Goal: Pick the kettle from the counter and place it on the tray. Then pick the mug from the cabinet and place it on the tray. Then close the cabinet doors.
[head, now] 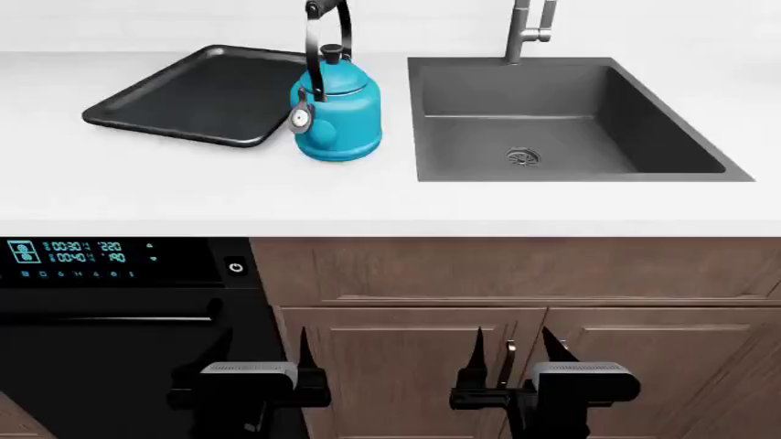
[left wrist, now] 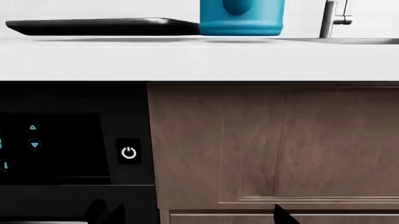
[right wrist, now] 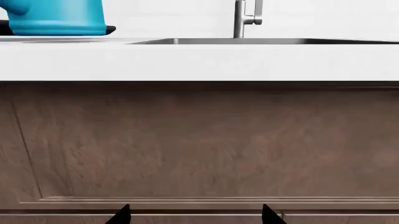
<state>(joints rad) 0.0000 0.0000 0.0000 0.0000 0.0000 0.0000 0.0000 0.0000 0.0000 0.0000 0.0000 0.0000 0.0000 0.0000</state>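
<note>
The kettle (head: pixel 336 110) stands upright on the table (head: pixel 183 197), just right of the tray's (head: pixel 183 91) near corner, well above and beyond both jaws, which hang apart, empty. The left gripper (head: pixel 259 352) sits about as near as the right gripper (head: pixel 518 352).

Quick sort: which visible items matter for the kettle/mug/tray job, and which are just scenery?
Job items:
kettle, on the counter, not on the tray
tray
mug: not in view

Scenery:
sink
faucet
oven panel
lower cabinet doors
</note>
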